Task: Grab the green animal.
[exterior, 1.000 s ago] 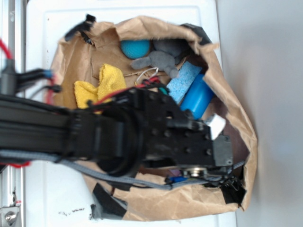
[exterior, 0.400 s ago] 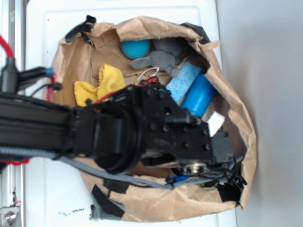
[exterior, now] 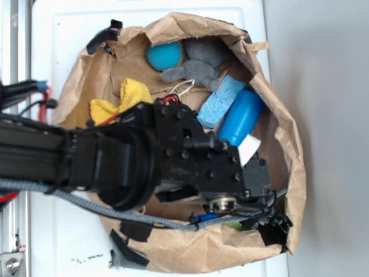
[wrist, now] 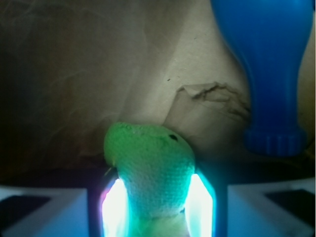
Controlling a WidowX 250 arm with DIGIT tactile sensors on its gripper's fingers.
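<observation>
The green animal (wrist: 150,163), a fuzzy lime-green plush with a small black eye, sits squeezed between my gripper's (wrist: 153,207) two bright pads (wrist: 114,207) in the wrist view. Its head sticks out past the fingertips. From outside, only a sliver of the green animal (exterior: 233,225) shows under the black arm, low in the brown paper bag (exterior: 173,251). My gripper (exterior: 253,222) is deep in the bag's lower right corner, mostly hidden by its own wrist.
A blue bottle (wrist: 266,64) stands close on the right of the jaws and lies beside the arm (exterior: 241,117). Further up the bag lie a blue sponge (exterior: 220,101), a grey plush (exterior: 199,66), a teal ball (exterior: 163,56) and a yellow cloth (exterior: 124,101).
The arm has moved only slightly to the left in the exterior view, the bag has shifted a little around it, and a bit of green now shows under the wrist.
</observation>
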